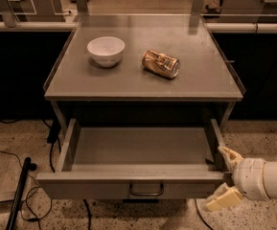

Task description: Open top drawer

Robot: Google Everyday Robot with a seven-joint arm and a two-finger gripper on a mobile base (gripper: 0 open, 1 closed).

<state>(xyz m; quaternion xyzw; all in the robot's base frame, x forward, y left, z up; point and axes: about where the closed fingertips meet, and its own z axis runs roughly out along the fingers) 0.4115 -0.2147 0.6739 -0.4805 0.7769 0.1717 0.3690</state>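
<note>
The top drawer [104, 187] is a wide grey metal drawer under the tabletop. It stands pulled far out, its inside bare, with a small loop handle [146, 191] at the centre of its front panel. My gripper [225, 178] is at the right end of the drawer's front panel. Its cream fingers [223, 199] are spread open, one above the front corner and one below it. No other drawer shows.
A white bowl [106, 50] and a brown can on its side [161, 63] lie on the grey tabletop [143, 83]. Black cables [30, 202] and a dark pole lie on the speckled floor at the left. Dark cabinets flank the table.
</note>
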